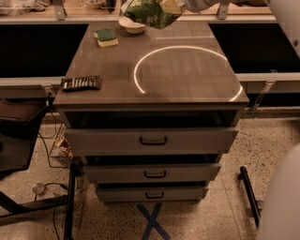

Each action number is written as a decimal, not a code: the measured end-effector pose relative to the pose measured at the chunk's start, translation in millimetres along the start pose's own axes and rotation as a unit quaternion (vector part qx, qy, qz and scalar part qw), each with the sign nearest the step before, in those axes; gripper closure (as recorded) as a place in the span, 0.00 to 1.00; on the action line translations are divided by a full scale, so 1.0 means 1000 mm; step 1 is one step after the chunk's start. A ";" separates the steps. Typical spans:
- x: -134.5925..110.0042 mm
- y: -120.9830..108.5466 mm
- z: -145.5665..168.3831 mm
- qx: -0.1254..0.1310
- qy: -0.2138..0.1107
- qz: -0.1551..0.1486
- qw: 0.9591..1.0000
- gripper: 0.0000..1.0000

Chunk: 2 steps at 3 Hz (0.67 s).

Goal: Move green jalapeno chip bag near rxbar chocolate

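Note:
The green jalapeno chip bag [149, 12], crumpled shiny green foil, hangs in the air over the back edge of the table, just above a white bowl [131, 26]. My gripper [171, 6] is at the top edge of the view and is shut on the bag's right end. The rxbar chocolate [82, 83], a flat dark bar with a row of light print, lies at the table's front left edge, far from the bag.
A green-topped yellow sponge [107, 37] lies at the back left, next to the bowl. The brown table [187, 79] carries a bright ring of light and has three drawers below. My arm's white body [283, 206] fills the lower right corner. Cables lie on the floor at left.

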<state>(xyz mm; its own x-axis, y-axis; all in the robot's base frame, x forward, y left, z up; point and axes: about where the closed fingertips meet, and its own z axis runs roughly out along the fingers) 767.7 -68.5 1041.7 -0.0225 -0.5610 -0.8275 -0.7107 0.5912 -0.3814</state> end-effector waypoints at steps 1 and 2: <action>0.009 0.045 -0.012 -0.040 0.000 -0.027 0.999 1.00; 0.023 0.080 -0.023 -0.079 0.006 -0.062 0.995 1.00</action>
<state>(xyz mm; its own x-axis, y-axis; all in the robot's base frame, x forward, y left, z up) 694.5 -47.5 1001.4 0.0651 -0.6311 -0.7729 -0.8105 0.4184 -0.4099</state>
